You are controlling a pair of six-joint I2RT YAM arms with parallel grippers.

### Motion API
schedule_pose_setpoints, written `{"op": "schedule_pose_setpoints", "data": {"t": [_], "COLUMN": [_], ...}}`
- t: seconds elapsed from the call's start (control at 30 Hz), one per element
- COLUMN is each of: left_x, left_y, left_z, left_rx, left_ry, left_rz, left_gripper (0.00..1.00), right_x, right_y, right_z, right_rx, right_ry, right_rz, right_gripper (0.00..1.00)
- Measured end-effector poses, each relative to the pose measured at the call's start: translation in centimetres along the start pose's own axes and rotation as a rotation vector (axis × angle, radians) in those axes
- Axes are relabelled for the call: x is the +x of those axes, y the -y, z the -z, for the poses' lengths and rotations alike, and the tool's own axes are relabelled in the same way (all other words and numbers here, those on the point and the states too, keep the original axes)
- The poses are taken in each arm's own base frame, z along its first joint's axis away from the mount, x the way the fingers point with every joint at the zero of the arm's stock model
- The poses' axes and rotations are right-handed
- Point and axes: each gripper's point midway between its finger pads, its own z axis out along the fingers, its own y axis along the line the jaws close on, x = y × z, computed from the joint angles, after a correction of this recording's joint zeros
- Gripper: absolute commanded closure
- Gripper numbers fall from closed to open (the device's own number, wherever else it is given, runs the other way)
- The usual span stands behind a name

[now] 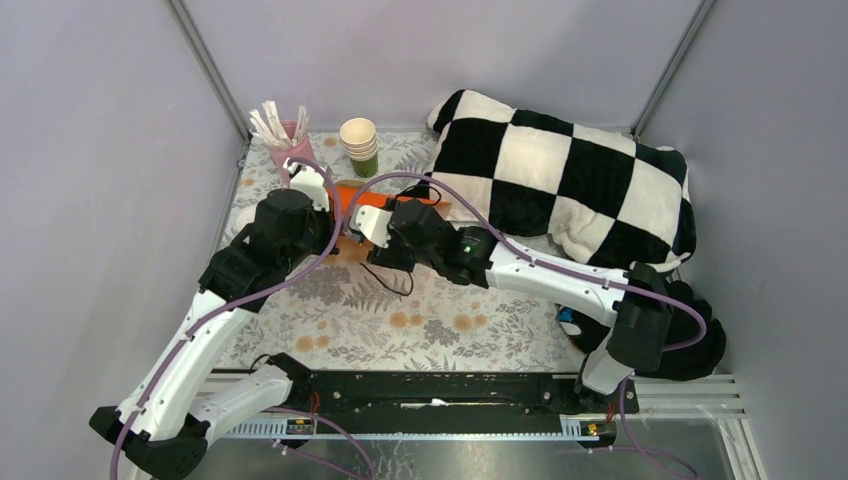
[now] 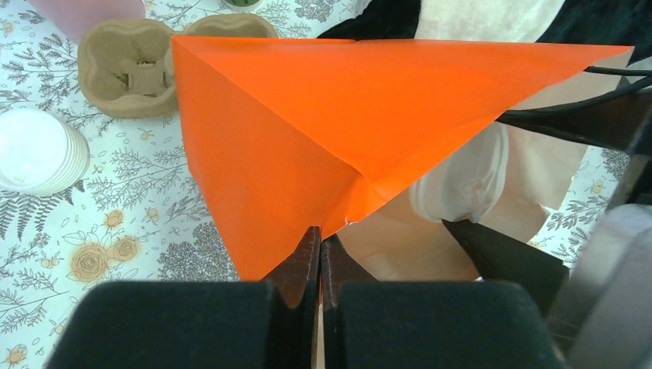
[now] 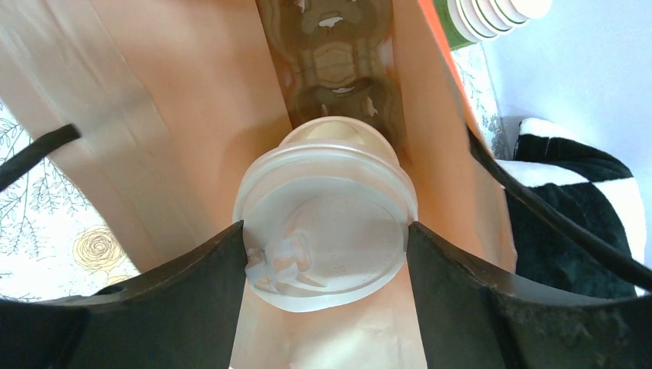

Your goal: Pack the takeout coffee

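We note white links with black joint housings on the left arm [image 1: 190,345] and right arm [image 1: 545,272]. Purple cables [image 1: 418,176] loop along both. A green light [image 1: 467,243] glows on the right forearm. Tool fingers [image 3: 192,284] are matte black.

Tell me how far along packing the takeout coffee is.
Done: the left gripper is shut on the edge of the orange bag, holding its mouth open. In hand: the right gripper grips the lidded takeout coffee, which is already between the bag's walls. Left: probably push it in fully, release it, and draw both arms back.
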Motion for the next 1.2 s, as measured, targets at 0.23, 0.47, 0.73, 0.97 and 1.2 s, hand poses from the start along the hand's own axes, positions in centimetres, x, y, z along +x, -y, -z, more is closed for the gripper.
{"op": "schedule_pose_setpoints", "data": {"t": [0.23, 0.47, 0.73, 0.97, 1.2], "left_x": [0.5, 0.5, 0.4, 0.5, 0.7], "left_y": [-0.2, 0.0, -0.2, -0.2, 0.0], "left_z": [-0.2, -0.3, -0.4, -0.5, -0.5], "left_rx": [-0.009, -0.011, -0.037, -0.045, -0.046], "left_ry": [-0.011, -0.010, -0.009, -0.014, -0.020], "left_rz": [0.004, 0.047, 0.102, 0.137, 0.169], "left_gripper": [1.00, 1.00, 1.00, 1.00, 1.00], "right_x": [-0.6, -1.0, -2.9, -6.4, -6.6], "right_y": [0.7, 0.3, 0.0, 1.9, 0.0], "right_z": [1.5, 2.1, 4.6, 9.2, 10.6], "right_rx": [0.011, -0.016, -0.085, -0.087, -0.195], "right_ry": [0.034, 0.055, 0.079, 0.188, 0.174], "right_rz": [-0.039, -0.071, -0.206, -0.351, -0.459], "right_gripper": [0.31, 0.31, 0.30, 0.31, 0.30]}}
